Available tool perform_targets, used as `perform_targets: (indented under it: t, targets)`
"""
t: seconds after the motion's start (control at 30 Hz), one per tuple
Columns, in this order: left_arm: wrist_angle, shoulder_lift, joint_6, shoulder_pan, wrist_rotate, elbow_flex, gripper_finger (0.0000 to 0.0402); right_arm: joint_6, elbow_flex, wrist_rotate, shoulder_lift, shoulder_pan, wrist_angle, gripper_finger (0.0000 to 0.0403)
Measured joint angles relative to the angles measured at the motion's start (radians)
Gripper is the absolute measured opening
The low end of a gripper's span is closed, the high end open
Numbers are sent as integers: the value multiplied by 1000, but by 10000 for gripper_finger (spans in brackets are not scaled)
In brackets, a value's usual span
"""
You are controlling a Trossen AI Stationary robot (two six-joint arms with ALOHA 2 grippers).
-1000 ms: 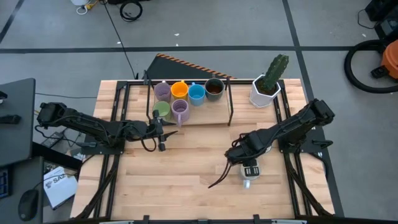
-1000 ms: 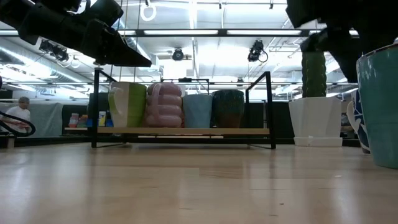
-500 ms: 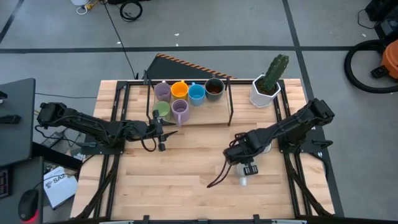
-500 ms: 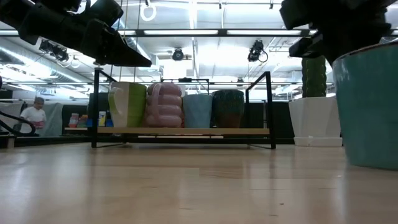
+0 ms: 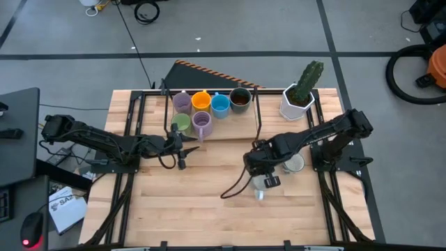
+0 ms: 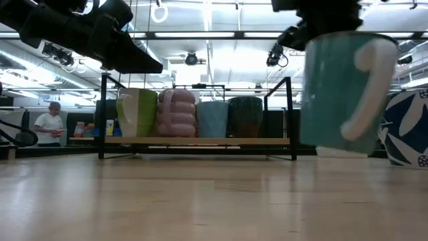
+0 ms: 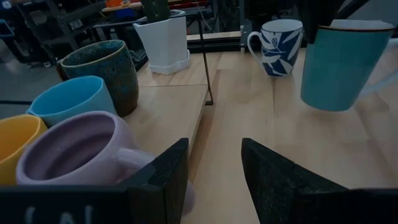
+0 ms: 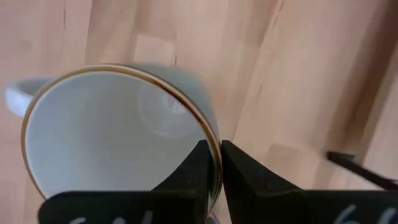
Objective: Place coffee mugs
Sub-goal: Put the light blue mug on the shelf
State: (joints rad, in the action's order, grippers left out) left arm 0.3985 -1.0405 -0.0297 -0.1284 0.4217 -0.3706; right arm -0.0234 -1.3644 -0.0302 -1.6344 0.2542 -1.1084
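Right wrist view: right gripper (image 8: 212, 165) pinched tight on the rim of a teal mug (image 8: 118, 134), one finger inside the white interior, one outside on the wall. Handle (image 8: 17, 98) points away from the fingers. Low view shows that mug (image 6: 338, 90) hanging clear of the counter (image 6: 200, 201), upright, white handle toward the picture's right. High view puts the right gripper (image 5: 260, 176) over the middle-right of the counter, in front of the rack (image 5: 212, 132).

Another mug, white with a blue leaf pattern (image 7: 278, 38), stands on the counter beyond the teal one, near the white faceted pot (image 7: 163, 40) holding the cactus (image 5: 310, 75).

Left gripper (image 5: 180, 150) hovers just in front of the rack's left end, fingers (image 7: 163, 180) spread, nothing between them. Closest to it, a purple mug (image 7: 81, 149); beside that, orange (image 7: 15, 146), blue (image 7: 68, 99) and dark brown (image 7: 102, 65) mugs. High view shows six mugs on the rack: green (image 5: 180, 125) and purple in the front row, a second purple (image 5: 182, 102), orange, blue and brown behind.

A person (image 6: 49, 124) stands far back in the room.
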Motion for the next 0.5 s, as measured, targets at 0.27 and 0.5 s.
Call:
perform_targets:
  t: [0.27,0.5]
  targets:
    - [0,0,46,0,0,0,155,122,-176,-17,-126,-47,-97,34]
    - [-3,0,60,0,0,0,155,278,-418,-63,-269,-74,-227,36]
